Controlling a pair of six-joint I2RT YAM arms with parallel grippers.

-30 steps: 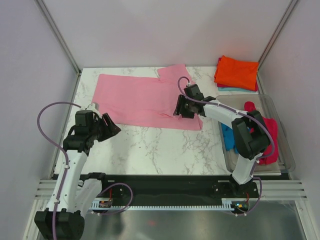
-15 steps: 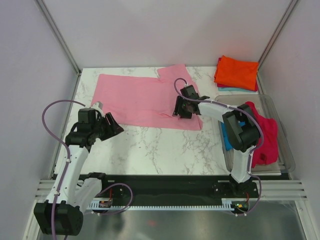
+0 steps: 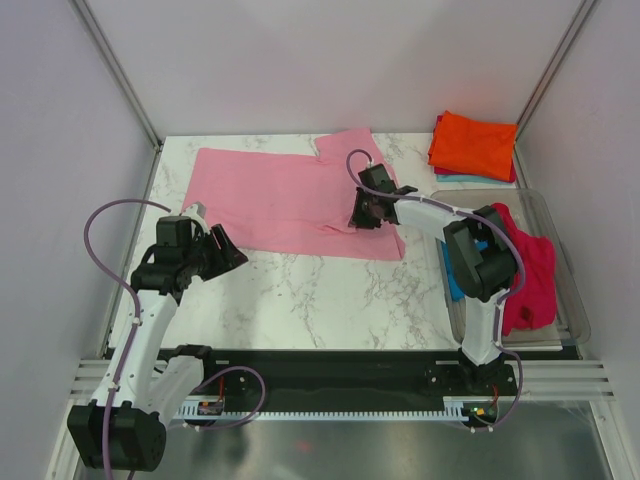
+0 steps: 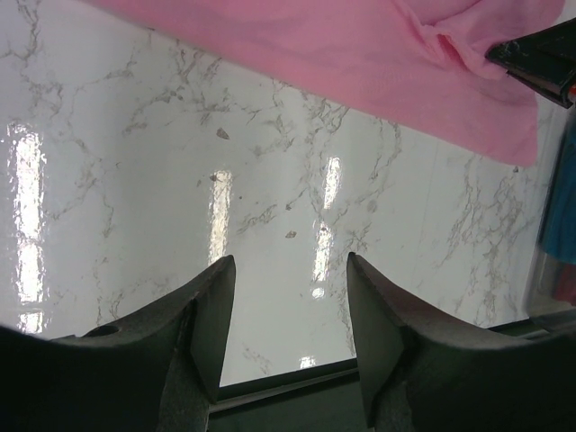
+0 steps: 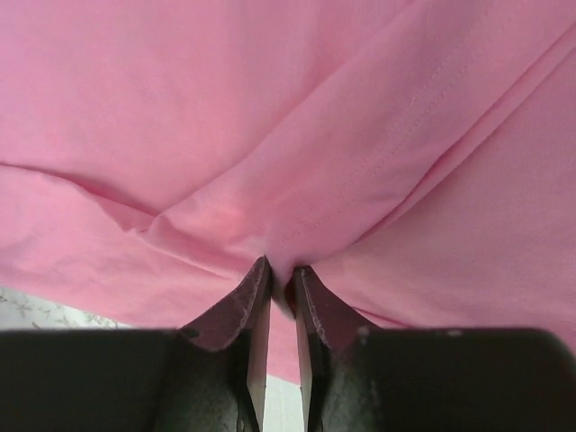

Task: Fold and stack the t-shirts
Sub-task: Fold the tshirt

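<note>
The light pink t-shirt [image 3: 280,195] lies spread on the marble table [image 3: 300,290], and fills the right wrist view [image 5: 270,117]. My right gripper [image 3: 361,213] is shut on a pinched fold of the pink cloth [image 5: 281,267] near its right part. My left gripper [image 3: 228,252] is open and empty, just off the shirt's near left edge, over bare marble [image 4: 286,297]; the pink shirt [image 4: 360,54] shows at the top of its view. A folded orange t-shirt [image 3: 474,143] lies on a pale blue one [image 3: 452,178] at the back right.
A clear plastic bin [image 3: 558,270] at the right holds a crimson-pink shirt [image 3: 530,270] and a bright blue one [image 3: 455,275]. White walls and metal posts close in the table at the back and sides. The black rail [image 3: 330,370] runs along the near edge.
My right gripper has moved slightly back along the shirt and closed on the cloth. The left arm shifted a little earlier and now holds still.
</note>
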